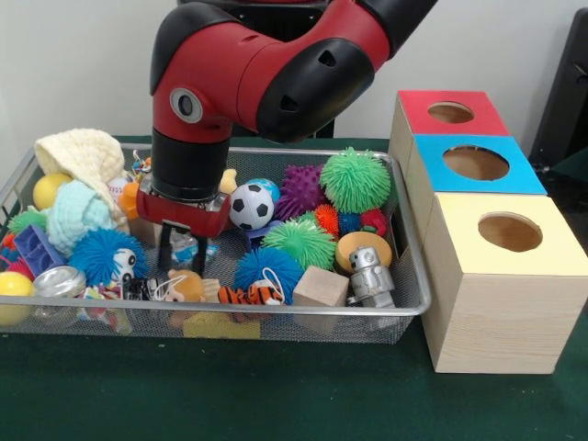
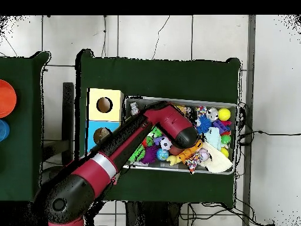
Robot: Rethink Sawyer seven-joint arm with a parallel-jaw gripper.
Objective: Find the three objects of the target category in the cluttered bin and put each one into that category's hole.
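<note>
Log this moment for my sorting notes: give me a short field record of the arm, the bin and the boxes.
arm: reaches down into the bin, left of its middle in the front view
gripper: dark fingers apart, low among the toys, holding nothing visible
bin contents: crowded; soccer ball, green spiky ball, wooden block, silver toy robot
boxes: red box, blue box, yellow box in a row beside the bin, each with a round hole on top

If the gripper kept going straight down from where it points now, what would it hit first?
Probably the small clear-and-blue toy lying between the fingers of the open gripper inside the cluttered bin. Depth is unclear from the front view, and the arm hides that spot in the overhead view.
</note>
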